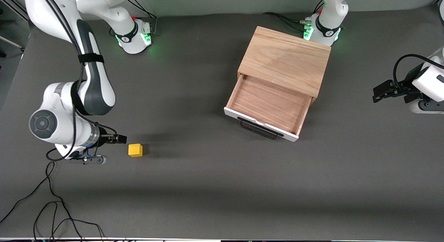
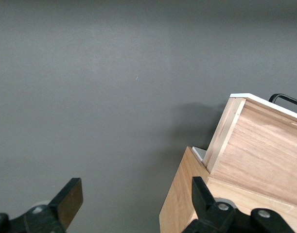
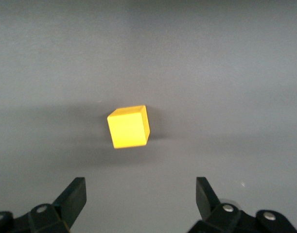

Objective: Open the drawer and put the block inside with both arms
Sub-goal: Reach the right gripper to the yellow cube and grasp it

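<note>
The light oak cabinet (image 1: pixel 286 58) stands near the left arm's base, and its drawer (image 1: pixel 269 105) is pulled open and empty, with the white front panel (image 1: pixel 258 123) and black handle (image 1: pixel 259 130) facing the front camera. The yellow block (image 1: pixel 135 150) lies on the table toward the right arm's end. My right gripper (image 1: pixel 116 141) is open and empty well above the table; in the right wrist view the block (image 3: pixel 129 127) sits ahead of the open gripper (image 3: pixel 138 199). My left gripper (image 1: pixel 380 92) is open and empty, off the cabinet's side toward the left arm's end.
The left wrist view shows the open left gripper (image 2: pixel 137 199), the cabinet's side (image 2: pixel 184 199), the drawer's side wall (image 2: pixel 265 150) and handle (image 2: pixel 287 100). Black cables (image 1: pixel 52 200) trail on the table near the front edge at the right arm's end.
</note>
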Available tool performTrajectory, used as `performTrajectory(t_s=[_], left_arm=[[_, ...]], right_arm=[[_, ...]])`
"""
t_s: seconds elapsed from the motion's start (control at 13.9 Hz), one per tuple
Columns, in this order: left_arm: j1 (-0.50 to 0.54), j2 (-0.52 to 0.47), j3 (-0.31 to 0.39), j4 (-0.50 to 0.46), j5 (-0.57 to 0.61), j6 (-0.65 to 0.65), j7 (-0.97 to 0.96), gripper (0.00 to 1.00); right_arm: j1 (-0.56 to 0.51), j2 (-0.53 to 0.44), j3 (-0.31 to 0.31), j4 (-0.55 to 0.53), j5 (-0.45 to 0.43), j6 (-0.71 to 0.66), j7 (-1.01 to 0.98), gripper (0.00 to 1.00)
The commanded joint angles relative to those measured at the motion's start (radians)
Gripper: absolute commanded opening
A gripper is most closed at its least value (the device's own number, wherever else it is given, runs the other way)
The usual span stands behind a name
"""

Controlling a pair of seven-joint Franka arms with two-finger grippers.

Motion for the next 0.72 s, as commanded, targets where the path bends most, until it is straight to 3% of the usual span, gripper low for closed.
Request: performTrajectory(t_s=[0.0, 0.65], left_arm=[[0.003, -0.021, 0.001, -0.011, -0.001, -0.004, 0.014, 1.0], [0.0, -0.019, 0.003, -0.011, -0.001, -0.011, 0.013, 1.0]], right_arm=[[0.016, 0.02, 0.008, -0.094, 0.046, 0.146, -0.02, 1.0], [0.065, 0.166, 0.01, -0.096, 0.089, 0.329, -0.054, 1.0]])
